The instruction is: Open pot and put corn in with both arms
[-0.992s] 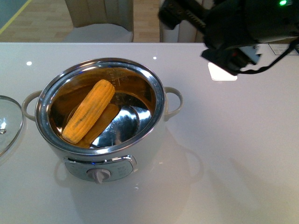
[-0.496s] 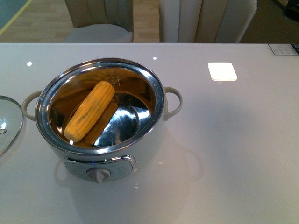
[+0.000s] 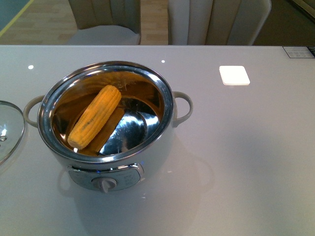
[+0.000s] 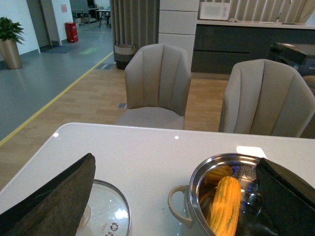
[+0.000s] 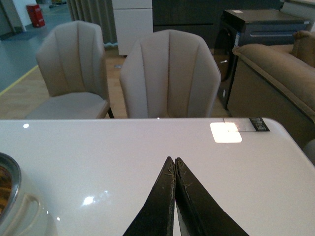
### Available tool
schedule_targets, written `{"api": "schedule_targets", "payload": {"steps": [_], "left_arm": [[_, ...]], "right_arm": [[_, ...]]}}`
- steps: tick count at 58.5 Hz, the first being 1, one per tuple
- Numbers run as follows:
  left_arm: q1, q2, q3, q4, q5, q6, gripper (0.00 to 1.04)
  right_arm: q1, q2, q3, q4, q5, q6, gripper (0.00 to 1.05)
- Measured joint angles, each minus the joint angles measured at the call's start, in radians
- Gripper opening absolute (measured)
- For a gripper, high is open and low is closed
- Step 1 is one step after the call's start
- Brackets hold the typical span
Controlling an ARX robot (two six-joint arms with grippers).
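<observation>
1. Beige chairs (image 3: 219,22) stand behind our glossy white table (image 3: 256,162), which carries everything.
2. Our pot (image 3: 106,115) sits open near the table's left half, glass lid (image 3: 7,130) lying well apart on its left.
3. Corn (image 3: 94,117) rests tilted inside the steel bowl — so both steps look done to us.
4. Our left gripper (image 4: 172,196) hangs wide open and empty above lid and pot; our right gripper (image 5: 174,169) is pressed closed on nothing — only parking seems left.
5. One small white light reflection shows on the table.

corn (image 3: 94,117) yellow-orange (kernel rows) | pot (image 3: 162,147) white, steel bowl | light reflection white
</observation>
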Motion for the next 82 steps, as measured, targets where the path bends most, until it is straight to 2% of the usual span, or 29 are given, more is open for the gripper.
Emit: {"api": "schedule_targets", "payload": {"steps": [8,12,17,51,82], "left_arm": [[0.000,0.000,0.000,0.000,0.000,0.000,0.98],[0.000,0.000,0.000,0.000,0.000,0.000,0.98],[0.000,0.000,0.000,0.000,0.000,0.000,0.98],[0.000,0.000,0.000,0.000,0.000,0.000,0.98],[0.000,0.000,0.000,0.000,0.000,0.000,0.98]], "right_arm": [[-0.023,-0.112,-0.029,-0.074,-0.020,-0.001,0.02],[-0.074,-0.179,-0.045,-0.127,-0.092,-0.001,0.02],[-0.104,-0.265,-0.063,-0.196,-0.098,-0.001,0.02],[-0.106,-0.661,-0.073,-0.551,-0.102,-0.001,0.02],[-0.106,-0.872,-0.073,-0.756,-0.102,-0.001,0.02]]}}
